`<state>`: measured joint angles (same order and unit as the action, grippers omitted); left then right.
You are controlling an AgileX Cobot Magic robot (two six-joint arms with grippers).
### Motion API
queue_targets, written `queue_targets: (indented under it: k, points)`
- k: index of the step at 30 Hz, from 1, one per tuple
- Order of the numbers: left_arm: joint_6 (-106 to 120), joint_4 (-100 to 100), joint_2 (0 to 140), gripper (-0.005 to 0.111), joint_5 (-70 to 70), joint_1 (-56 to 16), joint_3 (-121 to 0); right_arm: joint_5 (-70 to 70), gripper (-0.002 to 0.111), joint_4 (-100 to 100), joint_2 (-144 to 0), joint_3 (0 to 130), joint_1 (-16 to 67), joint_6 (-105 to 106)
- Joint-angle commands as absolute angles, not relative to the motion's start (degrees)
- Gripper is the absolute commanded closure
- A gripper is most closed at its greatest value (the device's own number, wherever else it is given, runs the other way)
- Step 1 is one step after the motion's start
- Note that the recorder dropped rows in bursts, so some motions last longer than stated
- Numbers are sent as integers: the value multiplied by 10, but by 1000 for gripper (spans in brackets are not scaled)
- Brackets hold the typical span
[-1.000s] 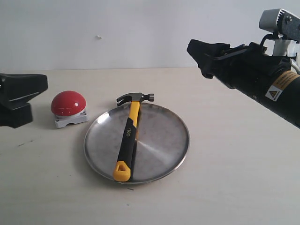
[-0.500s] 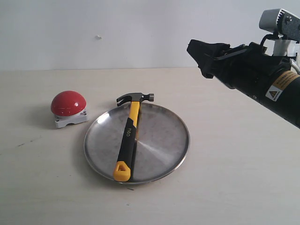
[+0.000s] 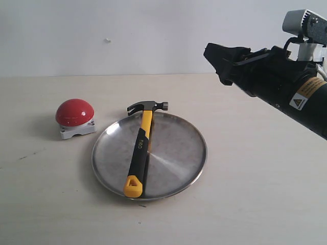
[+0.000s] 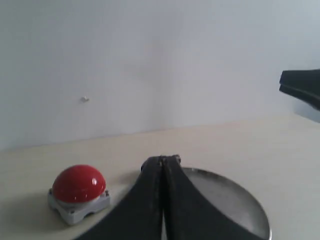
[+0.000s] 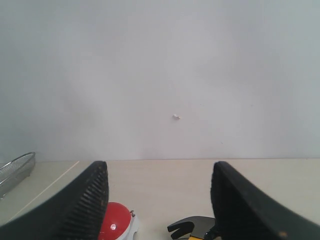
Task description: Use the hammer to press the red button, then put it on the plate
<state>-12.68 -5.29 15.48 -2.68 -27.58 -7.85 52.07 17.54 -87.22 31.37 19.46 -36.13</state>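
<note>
Over to the hammer [image 3: 140, 148]: lying slantwise across the plate [image 3: 179, 153] at centre frame, dark head poking past the upper rim, yellow butt at the lower rim. Left of that, just off the plate, the red button [image 3: 74, 112] on the table [image 3: 255, 178]. Upper right, the right claw [image 3: 217, 64], raised, spread wide, holding nothing, well apart from the hammer. Only bare table between them. In the left wrist view, the left claw [image 4: 161, 162] pinched shut on nothing. Tiny speck [image 3: 107, 40] on the wall.
</note>
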Motion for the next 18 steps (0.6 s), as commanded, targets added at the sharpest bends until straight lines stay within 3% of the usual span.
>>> queue_targets:
  k: [1, 6, 18]
  points:
    - [-125, -46, 153, 106, 25, -275, -72, 523, 49, 175, -867, 313, 193, -356]
    - [-125, -46, 120, 106, 36, -244, -72, 523, 49, 175, -867, 313, 193, -356]
    - [-124, -46, 55, 106, 99, -77, -72, 523, 49, 173, -867, 313, 193, -356]
